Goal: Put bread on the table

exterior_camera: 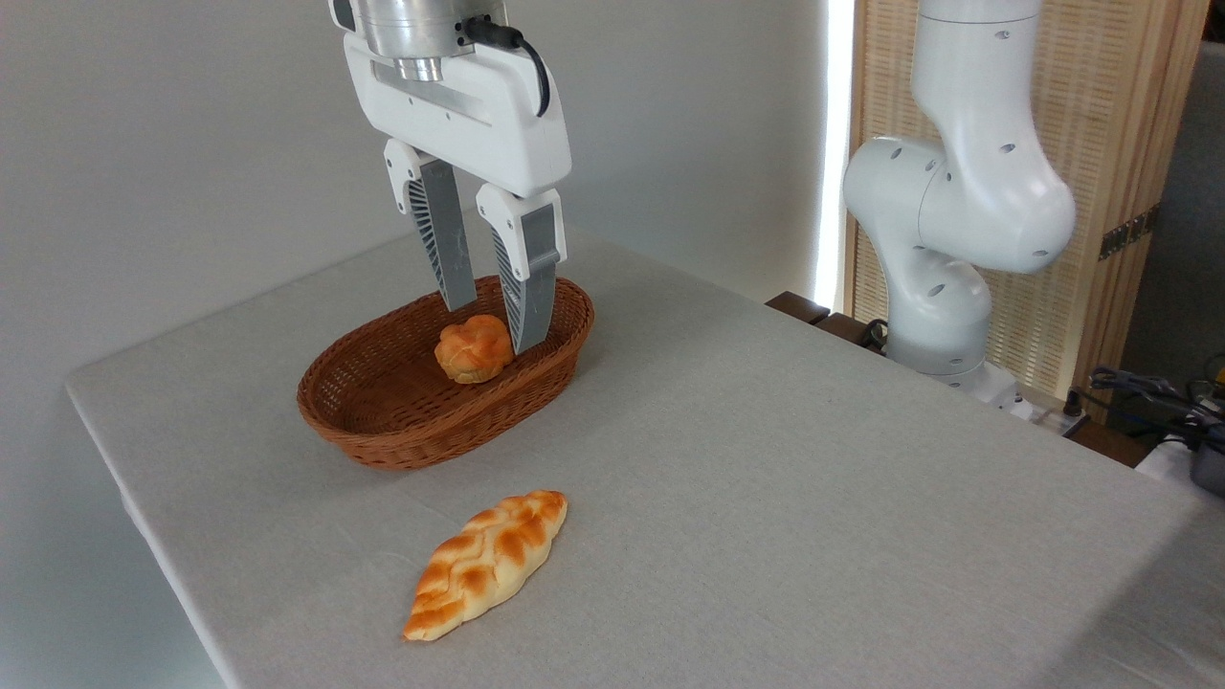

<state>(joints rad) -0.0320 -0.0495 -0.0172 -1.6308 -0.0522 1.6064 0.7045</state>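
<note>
Your gripper (490, 330) hangs over the basket (383, 435) with its jaws apart well above the bun (474, 349), which sits inside, so you can squeeze it and lift it onto the table (766, 459).

A single fixed camera stands off the table's (766, 459) near corner, raised and tilted down across the grey cloth; it faces toward twelve o'clock, where a pale wall closes the scene; the view is close, so the gripper (493, 325) fills the upper middle and its arm is cut off by the top edge; the robot's base column (943, 287) sits at two o'clock beyond the table's far right edge; the wicker basket (421, 431) lies at ten o'clock; the table's near edge runs out of frame at six o'clock.
</note>
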